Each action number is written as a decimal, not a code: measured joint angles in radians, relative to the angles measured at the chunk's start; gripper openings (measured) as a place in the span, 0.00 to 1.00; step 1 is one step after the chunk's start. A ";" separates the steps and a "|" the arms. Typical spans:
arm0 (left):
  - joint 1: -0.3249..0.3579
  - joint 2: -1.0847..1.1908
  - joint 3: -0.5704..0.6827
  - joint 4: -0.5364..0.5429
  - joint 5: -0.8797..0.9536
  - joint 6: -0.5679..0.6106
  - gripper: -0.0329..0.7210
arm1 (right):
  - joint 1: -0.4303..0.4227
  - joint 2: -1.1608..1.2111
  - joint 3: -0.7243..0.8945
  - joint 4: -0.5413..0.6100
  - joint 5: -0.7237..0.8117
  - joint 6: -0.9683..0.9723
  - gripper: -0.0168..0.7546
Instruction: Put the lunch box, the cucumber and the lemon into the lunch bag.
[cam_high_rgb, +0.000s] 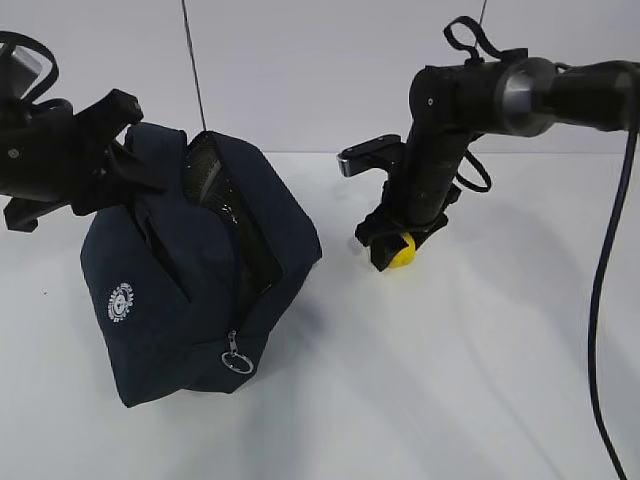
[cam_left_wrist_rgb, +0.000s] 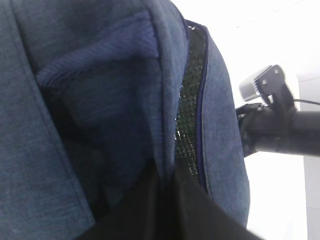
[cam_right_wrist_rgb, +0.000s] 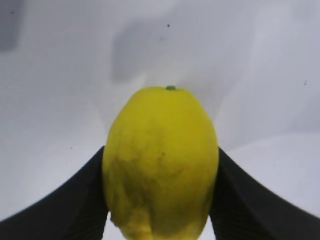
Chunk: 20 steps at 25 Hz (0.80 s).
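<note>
Clamping lemon (cam_right_wrist_rgb: 161, 165), right claw (cam_high_rgb: 397, 252), lunch bag (cam_high_rgb: 190, 300) well apart

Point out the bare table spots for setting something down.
Free: the white table in front, between the dark navy fabric lunch bag and the hanging black cable. Crowded: around the small yellow lemon in the right gripper.

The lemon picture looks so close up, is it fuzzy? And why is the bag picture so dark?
Right wrist view: the lemon fills the frame, slightly soft, evenly lit, between the right gripper fingers. Left wrist view: the lunch bag crowds the lens, dim and blurry, while the background glares white. Exterior view: soft shadows on the table.
</note>
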<state>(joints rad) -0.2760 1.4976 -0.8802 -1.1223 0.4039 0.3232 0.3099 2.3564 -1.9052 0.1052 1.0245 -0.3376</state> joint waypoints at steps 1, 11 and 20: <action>0.000 0.000 0.000 0.000 0.000 0.000 0.05 | 0.000 0.000 -0.024 0.000 0.025 0.006 0.59; 0.000 0.000 0.000 0.004 -0.012 0.000 0.05 | 0.004 -0.147 -0.132 0.015 0.190 0.055 0.59; 0.000 0.000 0.000 0.004 -0.021 0.000 0.05 | 0.046 -0.296 -0.132 0.242 0.210 0.084 0.59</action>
<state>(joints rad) -0.2760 1.4976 -0.8802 -1.1186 0.3825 0.3232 0.3561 2.0605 -2.0368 0.3474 1.2348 -0.2541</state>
